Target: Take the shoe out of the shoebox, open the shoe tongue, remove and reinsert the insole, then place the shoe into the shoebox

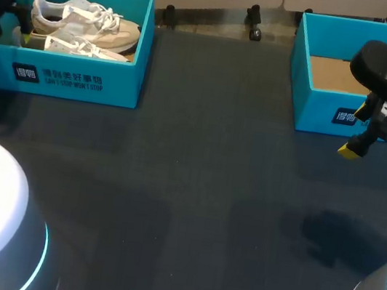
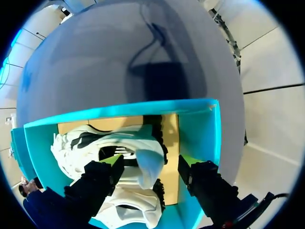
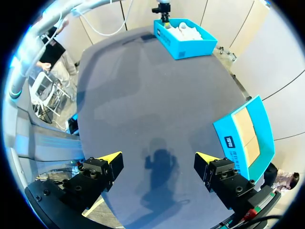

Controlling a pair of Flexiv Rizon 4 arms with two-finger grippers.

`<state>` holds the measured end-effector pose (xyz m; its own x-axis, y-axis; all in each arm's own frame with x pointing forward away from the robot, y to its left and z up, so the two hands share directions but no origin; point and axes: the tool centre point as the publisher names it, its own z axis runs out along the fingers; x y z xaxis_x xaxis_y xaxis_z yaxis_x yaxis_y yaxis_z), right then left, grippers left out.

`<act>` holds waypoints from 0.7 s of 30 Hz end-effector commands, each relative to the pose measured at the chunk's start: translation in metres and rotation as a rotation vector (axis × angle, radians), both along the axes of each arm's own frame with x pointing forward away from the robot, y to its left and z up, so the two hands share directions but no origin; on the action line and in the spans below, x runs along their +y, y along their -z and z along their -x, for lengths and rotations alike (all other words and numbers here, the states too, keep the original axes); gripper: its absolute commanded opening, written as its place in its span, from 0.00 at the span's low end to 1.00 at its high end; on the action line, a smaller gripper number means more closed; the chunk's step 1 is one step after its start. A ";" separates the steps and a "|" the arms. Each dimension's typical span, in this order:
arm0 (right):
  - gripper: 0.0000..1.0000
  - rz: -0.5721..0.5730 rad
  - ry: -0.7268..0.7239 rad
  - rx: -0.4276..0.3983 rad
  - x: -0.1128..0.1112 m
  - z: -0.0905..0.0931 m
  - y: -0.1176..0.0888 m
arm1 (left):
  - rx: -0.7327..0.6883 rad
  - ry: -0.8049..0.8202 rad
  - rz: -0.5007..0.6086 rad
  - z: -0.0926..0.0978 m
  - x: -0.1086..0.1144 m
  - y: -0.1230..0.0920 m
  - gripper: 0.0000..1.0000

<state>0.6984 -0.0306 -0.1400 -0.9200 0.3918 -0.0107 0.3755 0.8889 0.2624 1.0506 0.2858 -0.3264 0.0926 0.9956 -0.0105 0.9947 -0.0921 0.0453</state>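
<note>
A blue shoebox (image 1: 78,81) stands at the table's back left with two white shoes in it, one (image 1: 88,21) behind the other (image 1: 83,48). My left gripper (image 1: 10,22) hangs at the box's left end. In the left wrist view that gripper (image 2: 150,164) is open inside the shoebox (image 2: 200,133). The heel of one white shoe (image 2: 145,152) lies between its fingers, and a gap shows beside one finger (image 2: 202,179). The second shoe (image 2: 131,207) lies under the gripper. My right gripper (image 1: 358,130) (image 3: 157,160) stands open and empty above the bare table.
A second blue box (image 1: 317,109) with a bare cardboard floor stands at the back right, just behind my right gripper. It also appears in the right wrist view as the blue box (image 3: 245,138) beside that gripper. The dark table (image 1: 191,203) stretches between the boxes.
</note>
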 end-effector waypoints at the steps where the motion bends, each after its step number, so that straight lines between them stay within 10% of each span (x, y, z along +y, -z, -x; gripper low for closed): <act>1: 1.00 0.003 0.001 0.004 0.002 -0.002 0.000 | -0.003 -0.001 0.002 -0.006 0.000 0.010 0.71; 9: 1.00 0.003 0.001 0.004 0.002 -0.002 0.000 | -0.009 -0.022 0.002 -0.012 0.002 0.020 0.58; 21: 1.00 0.003 0.001 0.004 0.002 -0.002 0.000 | -0.008 -0.019 -0.009 -0.017 0.002 0.041 0.65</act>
<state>0.6984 -0.0306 -0.1400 -0.9200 0.3918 -0.0107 0.3755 0.8889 0.2624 1.0632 0.2875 -0.3626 0.0718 0.9974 0.0010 0.9958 -0.0717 0.0563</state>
